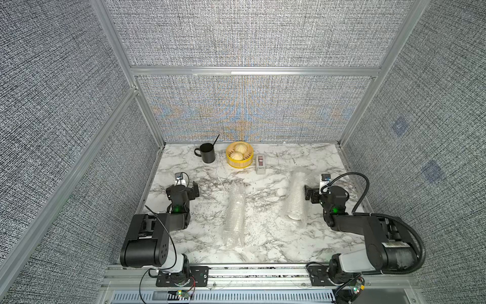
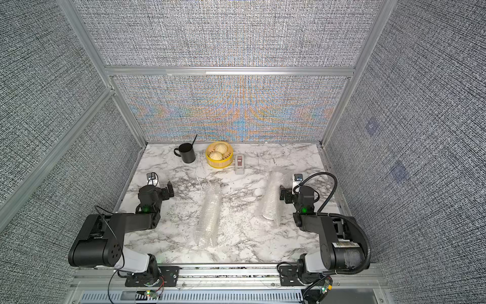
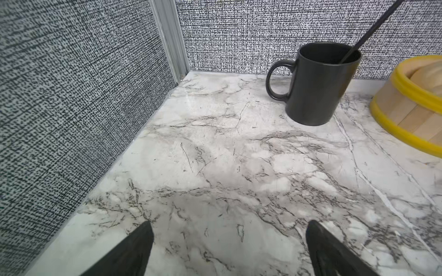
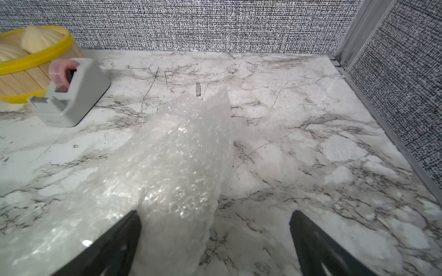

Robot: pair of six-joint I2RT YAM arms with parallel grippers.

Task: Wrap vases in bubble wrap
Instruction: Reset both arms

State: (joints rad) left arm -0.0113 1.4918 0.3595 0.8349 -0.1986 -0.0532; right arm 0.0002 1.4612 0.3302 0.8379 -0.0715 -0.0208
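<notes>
Two long bundles of bubble wrap lie on the marble table in both top views. The middle bundle shows only a faint pale shape inside. The right bundle holds a vase whose white end shows at the near side. My left gripper is open over bare marble, well left of the middle bundle. My right gripper is open just right of the right bundle. That bundle's far end of bubble wrap reaches between its fingers, close to one finger.
Along the back wall stand a black mug with a stick in it, a yellow-rimmed steamer basket holding two buns, and a grey tape dispenser. Fabric walls close in the table's left, back and right sides.
</notes>
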